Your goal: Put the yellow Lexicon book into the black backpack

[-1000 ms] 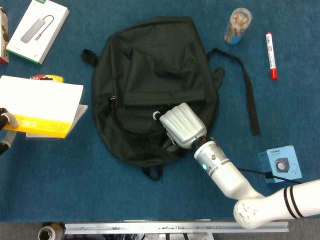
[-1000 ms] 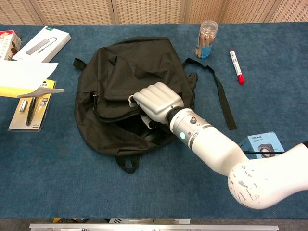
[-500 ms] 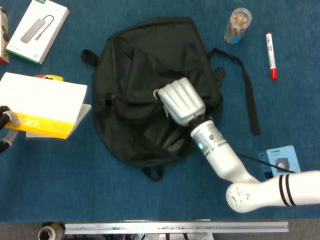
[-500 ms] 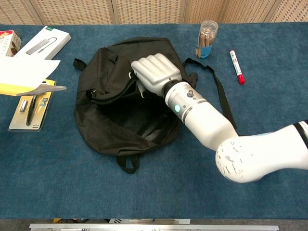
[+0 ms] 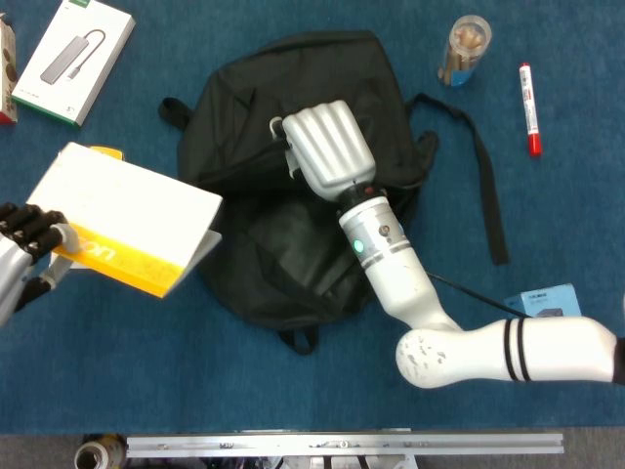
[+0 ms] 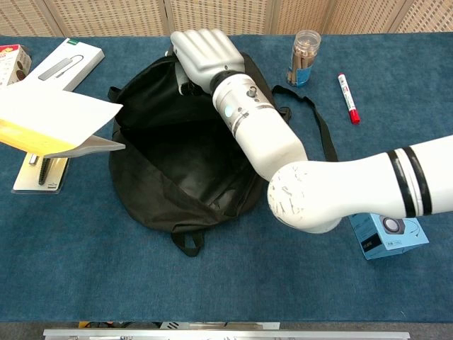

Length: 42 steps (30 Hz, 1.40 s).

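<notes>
From the head view we see our right hand (image 5: 327,151), fingers curled, gripping the upper flap of the floppy black fabric backpack (image 5: 293,254) and holding its mouth wide. Our left hand (image 5: 24,249) grips the yellow-covered Lexicon book (image 5: 132,220) at the bench's (image 5: 195,391) left edge, its corner just over the opening.

From the chest view we see the right hand (image 6: 202,49) raised above the backpack (image 6: 177,177), the dark interior exposed, and the book (image 6: 49,120) tilted beside it.
</notes>
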Each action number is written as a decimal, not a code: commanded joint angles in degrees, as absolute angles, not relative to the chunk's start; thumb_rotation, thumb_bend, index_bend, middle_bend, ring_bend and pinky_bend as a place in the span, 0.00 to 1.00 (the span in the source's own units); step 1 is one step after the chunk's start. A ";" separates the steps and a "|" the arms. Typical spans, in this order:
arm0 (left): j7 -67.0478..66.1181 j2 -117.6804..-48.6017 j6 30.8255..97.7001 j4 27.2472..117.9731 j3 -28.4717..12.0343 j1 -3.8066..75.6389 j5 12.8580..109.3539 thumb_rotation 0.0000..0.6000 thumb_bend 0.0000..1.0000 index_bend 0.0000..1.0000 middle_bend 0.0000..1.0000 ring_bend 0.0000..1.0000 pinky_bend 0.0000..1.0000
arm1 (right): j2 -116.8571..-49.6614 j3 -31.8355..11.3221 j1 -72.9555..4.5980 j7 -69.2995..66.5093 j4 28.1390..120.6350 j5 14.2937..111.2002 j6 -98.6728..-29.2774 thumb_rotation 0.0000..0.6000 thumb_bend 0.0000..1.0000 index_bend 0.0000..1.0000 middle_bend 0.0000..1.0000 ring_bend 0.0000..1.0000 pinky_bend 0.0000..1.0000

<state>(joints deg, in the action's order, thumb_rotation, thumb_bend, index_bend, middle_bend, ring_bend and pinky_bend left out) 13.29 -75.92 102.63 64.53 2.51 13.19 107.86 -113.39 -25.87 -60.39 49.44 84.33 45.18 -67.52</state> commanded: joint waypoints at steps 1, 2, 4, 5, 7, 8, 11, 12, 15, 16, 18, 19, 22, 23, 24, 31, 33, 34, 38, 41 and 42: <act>13.72 -75.70 102.65 64.04 3.14 14.01 109.19 1.00 0.33 0.66 0.65 0.56 0.66 | -114.66 -26.88 -61.70 49.48 82.60 45.78 -68.87 1.00 0.89 0.72 0.63 0.63 0.86; 13.80 -75.75 102.74 63.91 3.24 14.24 109.56 1.00 0.33 0.66 0.65 0.56 0.66 | -115.12 -27.42 -62.20 49.37 81.88 45.80 -69.17 1.00 0.89 0.72 0.63 0.63 0.86; 14.43 -75.65 102.87 63.81 3.52 14.73 110.26 1.00 0.33 0.66 0.65 0.56 0.66 | -115.82 -28.49 -63.07 48.98 80.50 45.79 -69.52 1.00 0.89 0.72 0.63 0.63 0.86; 14.75 -75.58 102.95 63.81 3.61 14.97 110.55 1.00 0.33 0.66 0.65 0.56 0.66 | -116.14 -28.95 -63.39 48.68 79.88 45.78 -69.68 1.00 0.89 0.72 0.63 0.63 0.86; 15.09 -75.49 103.05 63.96 3.70 15.36 110.95 1.00 0.33 0.66 0.65 0.56 0.66 | -116.81 -29.83 -63.91 47.99 78.84 45.50 -69.91 1.00 0.89 0.72 0.63 0.63 0.86; 15.12 -75.48 103.04 64.22 3.67 15.62 111.09 1.00 0.33 0.66 0.65 0.56 0.66 | -117.19 -30.32 -64.23 47.53 78.16 45.36 -70.00 1.00 0.89 0.72 0.63 0.63 0.86; 16.11 -75.11 102.47 65.44 4.11 16.62 111.95 1.00 0.33 0.66 0.65 0.56 0.66 | -118.10 -31.53 -65.14 45.87 76.33 45.62 -70.09 1.00 0.89 0.72 0.63 0.63 0.85; 16.52 -74.92 102.17 65.84 4.33 17.04 112.35 1.00 0.33 0.66 0.65 0.56 0.66 | -118.41 -31.94 -65.42 45.17 75.82 45.76 -70.07 1.00 0.89 0.72 0.63 0.63 0.85; 16.93 -74.71 101.38 67.02 4.47 18.26 113.13 1.00 0.33 0.65 0.65 0.56 0.66 | -119.27 -32.98 -66.38 43.62 74.18 46.12 -70.11 1.00 0.89 0.72 0.63 0.64 0.85; 16.68 -74.81 101.10 67.46 4.44 18.65 113.37 1.00 0.33 0.65 0.65 0.56 0.66 | -119.56 -33.21 -66.81 43.24 73.43 46.42 -70.18 1.00 0.89 0.72 0.63 0.63 0.86; 16.84 -74.97 100.78 68.11 4.49 19.23 113.74 1.00 0.33 0.65 0.65 0.56 0.66 | -119.89 -33.65 -67.40 42.67 72.56 46.71 -70.17 1.00 0.89 0.72 0.63 0.64 0.86; 17.02 -75.10 100.52 68.46 4.53 19.58 113.89 1.00 0.33 0.65 0.65 0.56 0.66 | -120.09 -34.00 -67.80 42.19 71.98 46.99 -70.20 1.00 0.89 0.72 0.63 0.64 0.86; 17.11 -75.63 99.87 68.86 4.53 20.32 114.07 1.00 0.33 0.65 0.65 0.56 0.66 | -120.76 -35.09 -68.64 40.69 70.89 46.94 -69.99 1.00 0.89 0.72 0.63 0.64 0.86; 17.08 -75.80 99.67 68.91 4.55 20.55 114.17 1.00 0.33 0.65 0.65 0.56 0.66 | -120.97 -35.39 -68.88 40.18 70.59 46.95 -69.90 1.00 0.89 0.72 0.63 0.64 0.86; 17.07 -76.00 99.50 68.94 4.55 20.78 114.27 1.00 0.33 0.65 0.65 0.56 0.66 | -121.17 -35.58 -69.12 39.73 70.28 47.00 -69.82 1.00 0.89 0.72 0.63 0.64 0.86; 17.81 -78.29 97.72 69.17 4.35 22.49 113.96 1.00 0.33 0.65 0.65 0.56 0.66 | -122.65 -36.13 -70.84 37.40 68.49 47.92 -69.59 1.00 0.89 0.72 0.63 0.64 0.86; 18.02 -79.01 97.29 69.06 4.23 22.94 113.81 1.00 0.33 0.65 0.65 0.56 0.66 | -122.96 -36.12 -71.20 36.93 68.07 48.21 -69.52 1.00 0.89 0.72 0.63 0.64 0.86; 18.20 -79.48 96.95 68.97 4.19 23.24 113.70 1.00 0.33 0.65 0.65 0.56 0.66 | -123.16 -36.13 -71.39 36.57 67.78 48.35 -69.41 1.00 0.89 0.72 0.63 0.64 0.86; 18.71 -81.08 96.03 68.42 4.08 24.18 113.45 1.00 0.33 0.65 0.65 0.56 0.66 | -123.64 -36.10 -71.67 35.45 67.47 48.41 -68.90 1.00 0.89 0.72 0.63 0.64 0.86; 19.01 -82.28 95.16 67.88 3.86 24.85 112.90 1.00 0.33 0.65 0.65 0.56 0.66 | -123.67 -35.83 -71.67 34.92 67.70 48.80 -68.82 1.00 0.89 0.72 0.63 0.64 0.86; 19.24 -82.73 94.88 67.67 3.76 25.06 112.59 1.00 0.33 0.65 0.65 0.56 0.66 | -123.61 -35.87 -71.62 34.71 67.92 48.84 -68.83 1.00 0.89 0.72 0.63 0.64 0.86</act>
<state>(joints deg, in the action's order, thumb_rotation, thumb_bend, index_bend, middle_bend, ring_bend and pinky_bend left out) 19.00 -82.36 95.19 67.92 3.89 24.80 112.89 -123.64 -35.88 -71.65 34.82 67.80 48.78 -68.84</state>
